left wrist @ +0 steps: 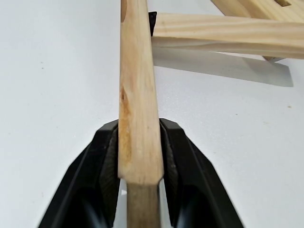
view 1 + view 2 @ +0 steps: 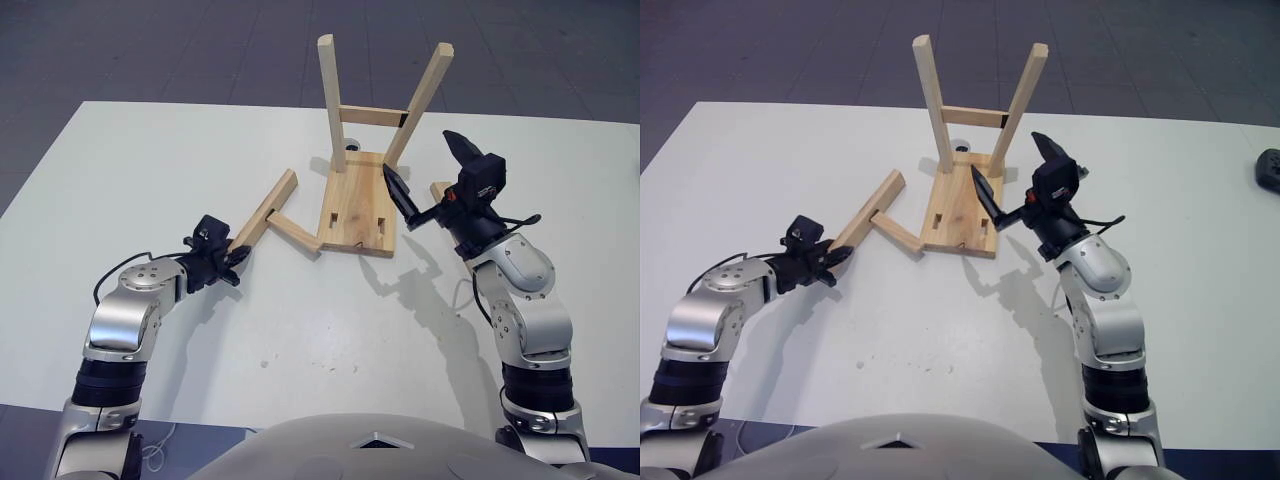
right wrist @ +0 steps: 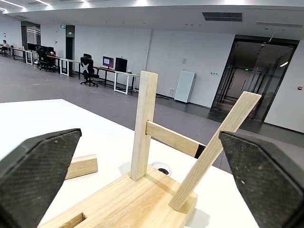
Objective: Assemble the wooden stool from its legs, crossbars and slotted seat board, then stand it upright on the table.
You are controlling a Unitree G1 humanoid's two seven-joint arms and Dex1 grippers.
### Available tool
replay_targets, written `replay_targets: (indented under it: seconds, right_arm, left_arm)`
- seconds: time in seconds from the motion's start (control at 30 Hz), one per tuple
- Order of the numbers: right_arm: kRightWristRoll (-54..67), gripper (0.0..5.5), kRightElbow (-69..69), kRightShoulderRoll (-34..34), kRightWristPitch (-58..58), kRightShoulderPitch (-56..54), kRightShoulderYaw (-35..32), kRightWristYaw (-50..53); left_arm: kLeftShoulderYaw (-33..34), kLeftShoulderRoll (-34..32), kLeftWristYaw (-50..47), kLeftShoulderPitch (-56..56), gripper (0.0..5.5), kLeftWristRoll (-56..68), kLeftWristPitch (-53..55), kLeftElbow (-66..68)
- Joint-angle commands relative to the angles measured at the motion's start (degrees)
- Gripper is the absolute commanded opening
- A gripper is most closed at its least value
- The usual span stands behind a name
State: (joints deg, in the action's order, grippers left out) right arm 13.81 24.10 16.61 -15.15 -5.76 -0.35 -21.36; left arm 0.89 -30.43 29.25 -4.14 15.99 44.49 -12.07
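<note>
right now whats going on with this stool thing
The robot is mid-assembly. The seat board lies flat on the table, with one pair of legs and its crossbar standing up from it. The left gripper is shut on the end of a second leg, which lies beside the board. The right gripper is open, hovering by the standing legs.

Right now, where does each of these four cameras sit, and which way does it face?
Left eye view: on the head, facing forward and down at the table; both arms show, with the seat board ahead.
Right eye view: the head's other eye, sharing that same scene.
Left wrist view: on the left wrist, looking along the left gripper, shut on a wooden leg.
Right wrist view: on the right wrist, looking through the open right gripper at the standing legs.
</note>
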Motion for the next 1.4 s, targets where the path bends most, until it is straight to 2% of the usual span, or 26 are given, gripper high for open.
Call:
replay_targets:
  seconds: [0.03, 0.1, 0.13, 0.2, 0.27, 0.4, 0.5, 0.7, 0.93, 1.0, 1.27, 1.4]
  right_arm:
    - [2.58, 5.40, 0.40, -0.90, -1.81, -2.04, -1.30, 0.56]
    - [10.41, 5.40, 1.08, -2.56, -6.98, -5.11, -4.59, 1.29]
    - [18.63, 5.40, 0.64, -3.44, -11.81, -8.06, -7.70, 2.38]
    - [36.23, 5.40, -2.47, -3.14, -20.58, -15.09, -14.22, 4.52]
    - [48.56, 5.40, -7.16, -1.19, -25.71, -21.77, -18.67, 5.64]
    - [69.71, 5.40, -14.75, 2.51, -30.72, -29.85, -24.00, 9.05]
    - [79.07, 5.40, -18.79, 6.06, -34.25, -31.99, -25.31, 8.97]
    - [90.43, 5.40, -19.79, 9.14, -38.92, -31.45, -22.28, 12.37]
    - [86.08, 5.40, -15.57, 8.79, -36.81, -31.52, -17.99, 14.79]
    - [85.39, 5.08, -15.59, 8.63, -36.21, -31.90, -17.61, 14.90]
    - [97.12, 3.79, -15.63, 10.24, -36.38, -28.73, -19.65, 15.14]
    - [99.05, 3.09, -15.47, 11.11, -37.51, -27.80, -19.36, 14.00]
  left_arm:
    - [8.22, 5.42, -4.31, -7.51, 1.05, 3.29, -9.28, -1.37]
    - [12.07, 7.83, -5.77, -12.38, 1.05, 7.10, -11.37, -3.89]
    - [14.05, 8.77, -5.83, -15.11, 1.05, 10.94, -10.51, -5.64]
    - [17.80, 9.95, -5.54, -20.47, 1.05, 21.87, -6.24, -9.07]
    - [20.18, 9.89, -4.56, -24.47, 1.05, 35.03, -1.14, -10.71]
    - [19.63, 7.64, -1.75, -25.20, 1.05, 55.11, 8.13, -9.38]
    - [17.77, 6.66, -1.37, -24.56, 1.05, 64.09, 13.39, -6.01]
    - [12.90, 3.65, 0.67, -25.60, 1.05, 68.37, 19.95, -1.12]
    - [8.94, 2.50, 3.03, -23.24, 1.05, 66.61, 20.52, -4.47]
    - [8.75, 2.04, 3.30, -22.57, 1.05, 66.17, 20.11, -4.89]
    - [8.38, 1.89, 3.53, -21.38, 1.05, 65.19, 18.83, -4.65]
    - [8.10, 2.02, 3.64, -21.23, 1.05, 65.10, 18.80, -4.20]
